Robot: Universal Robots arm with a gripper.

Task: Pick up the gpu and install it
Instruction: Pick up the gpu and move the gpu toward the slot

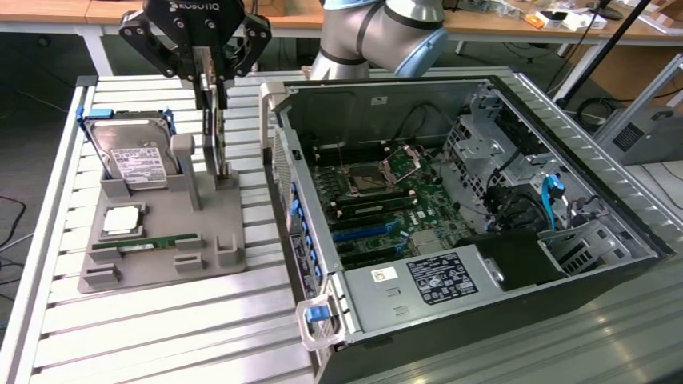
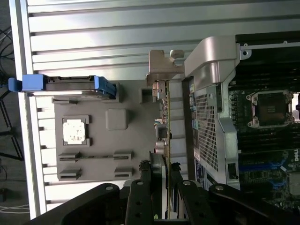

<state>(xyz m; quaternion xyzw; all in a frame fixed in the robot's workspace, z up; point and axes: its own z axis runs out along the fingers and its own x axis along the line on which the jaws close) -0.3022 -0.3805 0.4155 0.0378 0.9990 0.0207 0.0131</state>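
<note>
The gpu (image 1: 219, 136) is a thin dark card seen edge-on, standing upright over the grey holder (image 1: 160, 272) on the slatted table. My gripper (image 1: 213, 92) comes down from above and is shut on the card's upper edge, one finger on each side. In the wrist view the gpu (image 2: 165, 126) runs away from my gripper (image 2: 164, 168), with its silver end bracket (image 2: 164, 65) at the far end. The card's lower edge is close to the holder's base; I cannot tell whether it still touches.
On the holder are a hard drive with blue rails (image 1: 133, 152), a CPU (image 1: 121, 220) and a RAM stick (image 1: 144, 242). The open computer case (image 1: 320, 320) lies at the exterior view's right, motherboard (image 1: 395, 200) exposed. The case's wall (image 2: 206, 108) is close beside the card.
</note>
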